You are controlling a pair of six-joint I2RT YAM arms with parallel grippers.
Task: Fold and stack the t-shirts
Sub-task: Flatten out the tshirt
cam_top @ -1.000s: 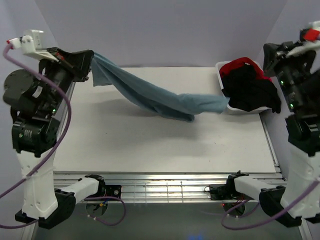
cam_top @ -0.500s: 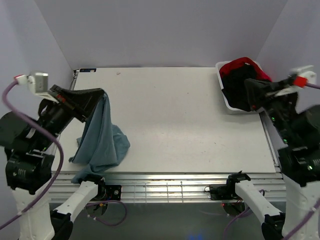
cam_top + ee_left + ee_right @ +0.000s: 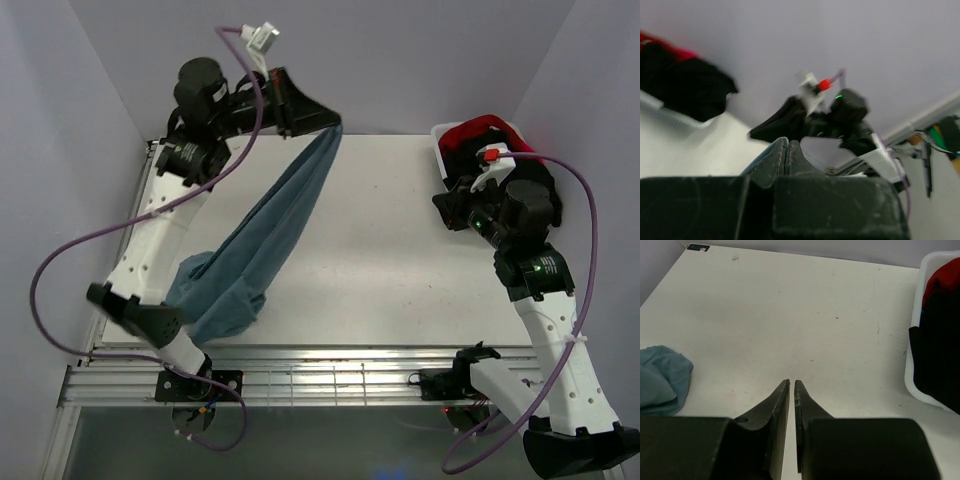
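A dusty teal-blue t-shirt (image 3: pixel 270 230) hangs in a long drape from my left gripper (image 3: pixel 325 122), which is raised high over the table's back edge. Its lower end is bunched on the table (image 3: pixel 400 280) at the front left. In the left wrist view the jaws (image 3: pixel 787 143) are shut with teal cloth (image 3: pixel 757 159) showing beside them. My right gripper (image 3: pixel 447 208) hovers over the table's right side next to the tub. Its fingers (image 3: pixel 792 384) are almost together with nothing between them. A black t-shirt (image 3: pixel 940 350) and a red t-shirt (image 3: pixel 946 275) lie in the tub.
The white plastic tub (image 3: pixel 441 138) stands at the table's back right corner, its rim (image 3: pixel 917 295) close to the right of my right gripper. Purple walls close in the back and both sides. The metal rail (image 3: pixel 320 385) runs along the near edge.
My left arm swung inward from the left and slightly down, pulling the teal t-shirt out into a long drape. My right arm came down and inward beside the tub.
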